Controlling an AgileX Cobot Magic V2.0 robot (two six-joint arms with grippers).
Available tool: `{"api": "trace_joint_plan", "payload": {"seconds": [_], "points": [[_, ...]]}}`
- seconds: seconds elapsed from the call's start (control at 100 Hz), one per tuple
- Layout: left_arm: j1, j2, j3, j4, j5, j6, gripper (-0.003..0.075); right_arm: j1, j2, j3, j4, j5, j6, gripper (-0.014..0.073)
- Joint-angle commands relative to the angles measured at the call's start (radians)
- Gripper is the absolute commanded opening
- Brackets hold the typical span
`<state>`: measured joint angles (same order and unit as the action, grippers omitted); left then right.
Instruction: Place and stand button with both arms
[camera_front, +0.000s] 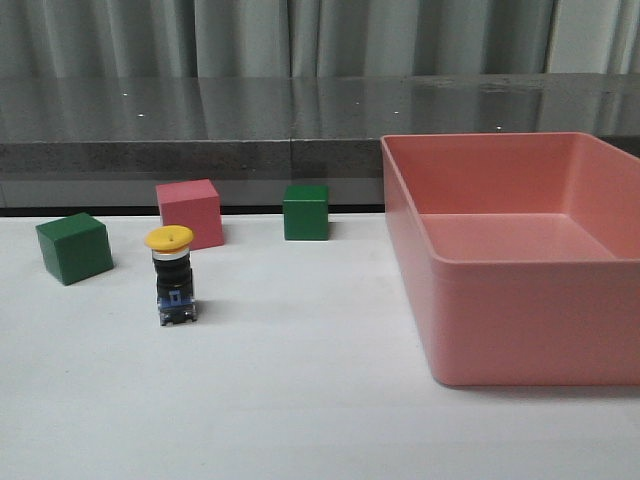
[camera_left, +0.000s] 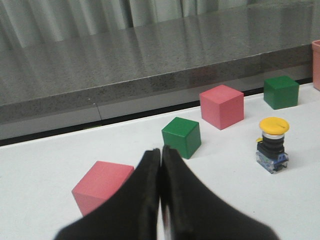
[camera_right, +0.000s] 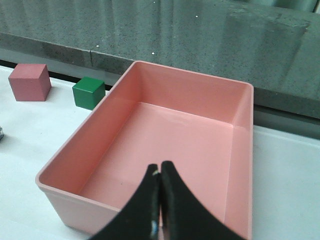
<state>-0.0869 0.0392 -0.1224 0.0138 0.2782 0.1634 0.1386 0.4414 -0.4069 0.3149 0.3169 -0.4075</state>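
The button (camera_front: 171, 277) stands upright on the white table, yellow cap up, black body, blue-grey base down. It also shows in the left wrist view (camera_left: 272, 145), upright and well apart from my left gripper (camera_left: 161, 150), which is shut and empty above the table. My right gripper (camera_right: 160, 166) is shut and empty, above the near part of the pink bin (camera_right: 142, 72). Neither arm shows in the front view. A sliver of the button's base sits at the edge of the right wrist view (camera_right: 1, 134).
A green cube (camera_front: 73, 247), a pink cube (camera_front: 190, 212) and a second green cube (camera_front: 305, 211) sit behind the button. Another pink cube (camera_left: 102, 186) lies beside my left gripper. The large pink bin (camera_front: 500, 325) fills the right side. A grey ledge (camera_front: 200, 150) runs along the back.
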Motion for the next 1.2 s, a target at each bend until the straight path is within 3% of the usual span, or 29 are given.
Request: {"api": "trace_joint_plan", "payload": {"seconds": [0.0,0.16,0.34,1.19], "points": [[0.020,-0.062,0.031,0.023,-0.091,-0.048,-0.0020,-0.004,0.001,-0.026,0.010,-0.076,-0.004,-0.0062],[0.032,-0.074,0.099,0.041,-0.130,-0.104,-0.0020,-0.004,0.003,-0.026,0.010,-0.074,-0.004,-0.0062],[0.032,-0.074,0.169,0.041,-0.291,-0.118,-0.0020,-0.004,0.003,-0.026,0.010,-0.074,-0.004,-0.0062],[0.032,-0.074,0.169,0.039,-0.292,-0.120,-0.0020,-0.004,0.002,-0.017,0.010,-0.077,-0.004,-0.0062]]}}
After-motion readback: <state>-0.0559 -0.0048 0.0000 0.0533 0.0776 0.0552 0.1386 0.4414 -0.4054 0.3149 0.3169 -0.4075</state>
